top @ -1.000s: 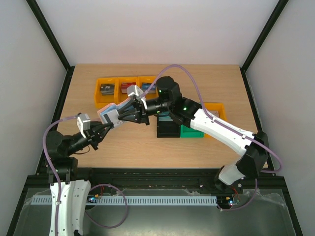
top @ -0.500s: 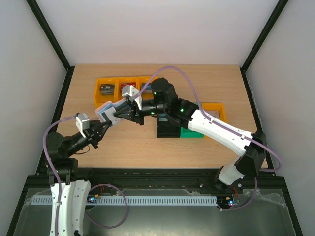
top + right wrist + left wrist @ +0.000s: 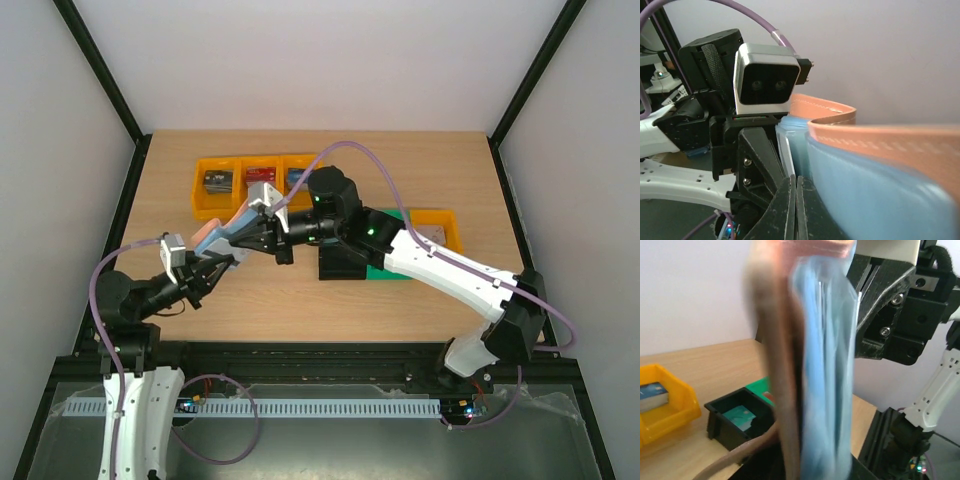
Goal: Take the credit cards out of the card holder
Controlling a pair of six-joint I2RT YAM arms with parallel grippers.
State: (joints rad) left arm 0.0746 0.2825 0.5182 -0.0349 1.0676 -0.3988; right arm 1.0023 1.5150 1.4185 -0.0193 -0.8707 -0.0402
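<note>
Clamped fully shut now at the right gripper point(image 3: 796, 184), down from a part-open stance a second back, tips pressed against the pale blue lining of the card holder point(image 3: 212, 238). No telling whether pinching a card edge or only the lining. Eased a touch at the left gripper point(image 3: 222, 264) over the same second, yet impossible to judge from either view whether gripping the holder's lower end or merely cradling it. Also shifted: the right arm reaching further left than before, with the left claw staying about where it was. Holder itself up in the air above the left part of the table point(image 3: 400, 170), caught between the two claws, well apart from every bin, brown outside and blue inside turned edge-on to the left wrist camera and blurred there. Probably a bite just taken ahead of a pull, with no card yet seen clear of the holder. At the back left, a row of yellow bins point(image 3: 197, 192) holding a dark item, a reddish one and a bluish one, kinds unclear. Near the middle, a black bin point(image 3: 724, 432) with a teal card point(image 3: 740, 416) lying flat inside, so likely one card out already. Just beside it a green tray point(image 3: 390, 270), contents unclear. Further right a single yellow bin point(image 3: 450, 216) with something pale, partly hidden under the arm.
</note>
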